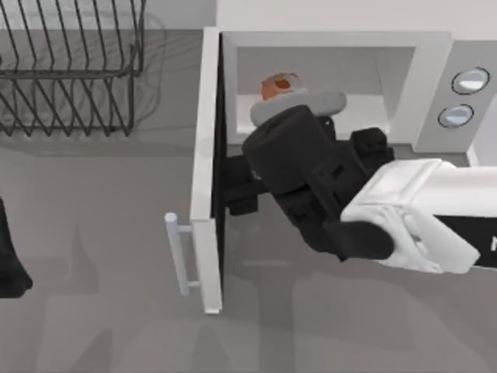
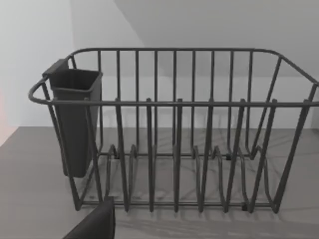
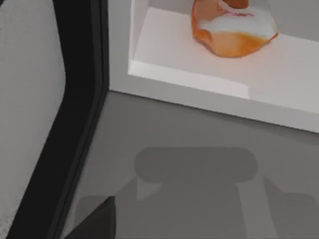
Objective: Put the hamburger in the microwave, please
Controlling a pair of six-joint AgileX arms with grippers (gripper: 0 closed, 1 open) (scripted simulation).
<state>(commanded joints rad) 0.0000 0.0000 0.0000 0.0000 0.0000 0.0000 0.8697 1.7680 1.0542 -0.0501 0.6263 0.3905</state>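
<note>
A grey table (image 1: 93, 256) fills the room, with a pale wall behind it. A dark wire rack (image 1: 70, 70) stands at the far left of the table, and in the left wrist view it stands right in front of my left arm. My left arm (image 1: 12, 256) is parked at the left edge, well away from the work. The big white microwave (image 1: 435, 54) stands at the back right, and its door (image 1: 206, 171) swings wide open toward me, with the bar handle (image 1: 180, 252) on its outer side. The burger (image 1: 279, 84) sits inside the microwave on the pale floor, near the left side of the hole. In the right wrist view I see the burger (image 3: 232, 27) resting on the white floor just past the front lip. My right arm (image 1: 419, 217) reaches in from the right, and its dark wrist hangs in front of the opening, just on my side of the burger. The burger lies straight ahead of that arm, deeper in the box. It is round, so it has no long side to line up with. I cannot tell if the right fingers are spread or pressed together, because the wrist hides them. I think the burger is already in its place, so the next move is likely to pull the right arm straight back out without bumping the door.
</note>
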